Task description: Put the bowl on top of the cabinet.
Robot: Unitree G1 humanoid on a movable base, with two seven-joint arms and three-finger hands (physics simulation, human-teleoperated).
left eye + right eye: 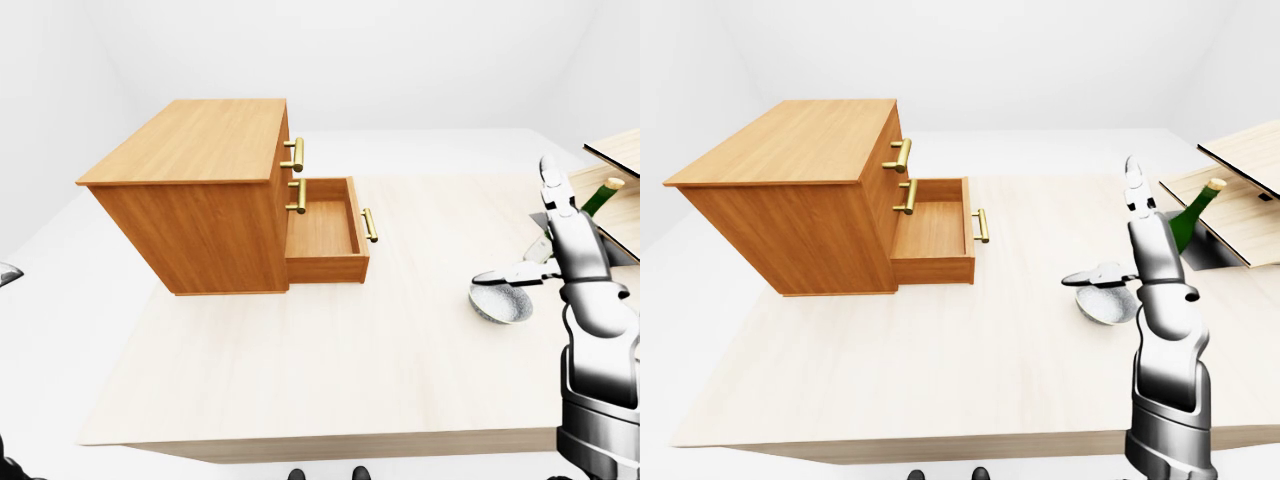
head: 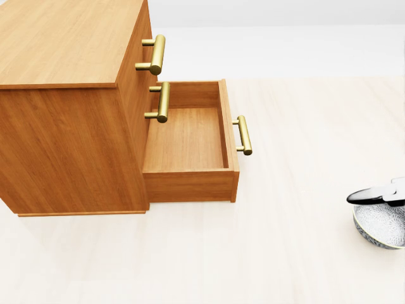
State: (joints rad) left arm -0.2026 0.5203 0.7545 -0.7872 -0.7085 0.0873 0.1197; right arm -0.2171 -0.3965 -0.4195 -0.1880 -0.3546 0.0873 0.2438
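The wooden cabinet stands at the left of the pale table, and its flat top is bare. Its lowest drawer is pulled out and holds nothing; the two drawers above it are closed. The small grey patterned bowl sits on the table at the right, far from the cabinet. My right hand hovers just over the bowl, two fingers lying across its rim and one pointing up, not closed round it. Of my left hand only a grey sliver shows at the left edge.
A green bottle leans among light wooden panels at the far right, just beyond the bowl. Brass handles stick out from the drawer fronts toward the right. The table's near edge runs along the bottom of the eye views.
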